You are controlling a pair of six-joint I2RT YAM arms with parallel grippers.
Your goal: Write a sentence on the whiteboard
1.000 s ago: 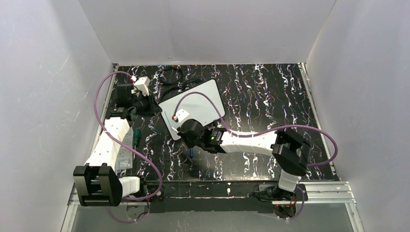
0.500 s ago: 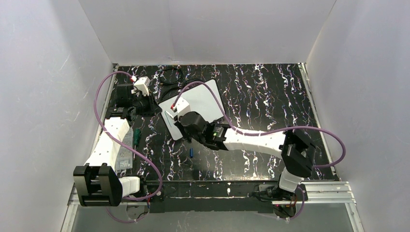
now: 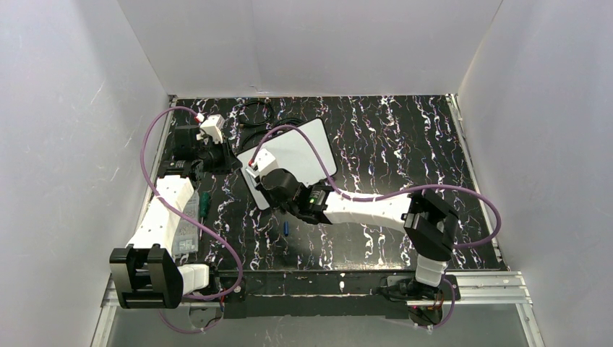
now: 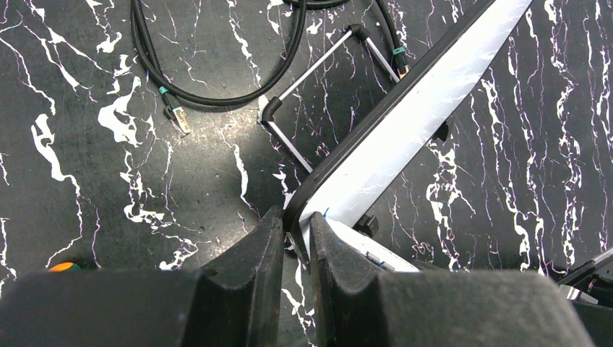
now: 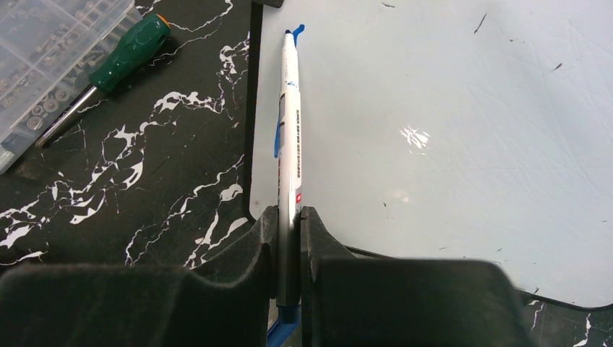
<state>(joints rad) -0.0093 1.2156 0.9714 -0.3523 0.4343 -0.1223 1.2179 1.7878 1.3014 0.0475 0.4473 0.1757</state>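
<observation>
The whiteboard (image 3: 303, 148) stands tilted at the back of the table, white with a thin dark rim. My left gripper (image 4: 296, 220) is shut on its dark edge (image 4: 340, 155) at the upper left corner. In the top view that gripper (image 3: 230, 160) sits at the board's left side. My right gripper (image 5: 289, 213) is shut on a white marker (image 5: 290, 123), whose blue tip (image 5: 292, 32) rests at the board's left edge beside a short blue stroke. No sentence shows on the white face (image 5: 448, 108).
A green screwdriver (image 5: 119, 54) and a clear parts box (image 5: 43, 43) lie left of the board. A blue cap (image 3: 287, 228) lies on the black marbled table near my right forearm. Black cables (image 4: 188, 90) and a metal stand (image 4: 318, 69) sit behind the board.
My right gripper has carried the marker a little way up the board, near its left edge. The left gripper has kept its hold on the board.
</observation>
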